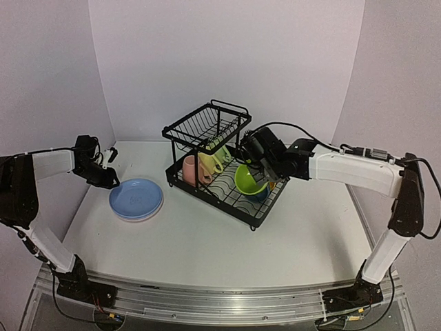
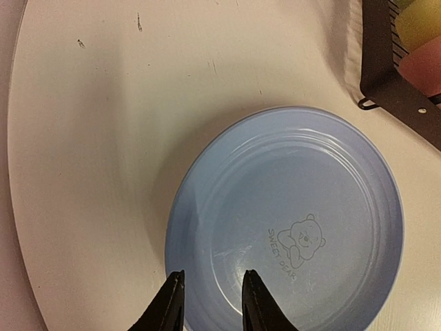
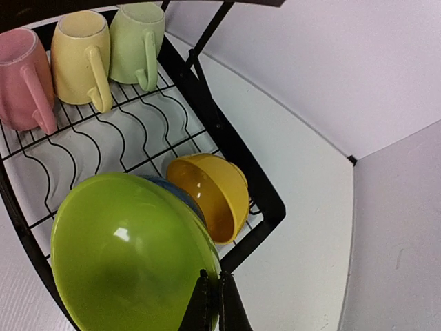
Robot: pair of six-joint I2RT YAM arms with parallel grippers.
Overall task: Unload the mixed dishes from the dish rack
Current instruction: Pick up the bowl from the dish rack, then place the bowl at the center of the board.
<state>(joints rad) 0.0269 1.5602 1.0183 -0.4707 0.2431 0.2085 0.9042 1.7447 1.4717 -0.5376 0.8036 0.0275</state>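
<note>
The black wire dish rack (image 1: pixel 233 209) stands mid-table; its upper basket (image 1: pixel 207 124) holds nothing I can see. Pink (image 1: pixel 190 169), yellow (image 1: pixel 209 164) and pale-green (image 1: pixel 220 153) mugs lie in a row on the lower tray. My right gripper (image 3: pixel 213 300) is shut on the rim of the green bowl (image 3: pixel 124 255), which is tilted over a blue bowl (image 3: pixel 180 194), with a yellow bowl (image 3: pixel 213 193) beside it at the tray's right end. The blue plate (image 2: pixel 289 221) lies on the table left of the rack. My left gripper (image 2: pixel 212 303) is open and empty over its left rim.
The rack's black frame corner (image 3: pixel 265 207) is just below the held bowl. The rack's foot (image 2: pixel 386 89) shows at the upper right of the left wrist view. Bare white table (image 1: pixel 207 255) lies in front of the rack and plate. Walls close the back and sides.
</note>
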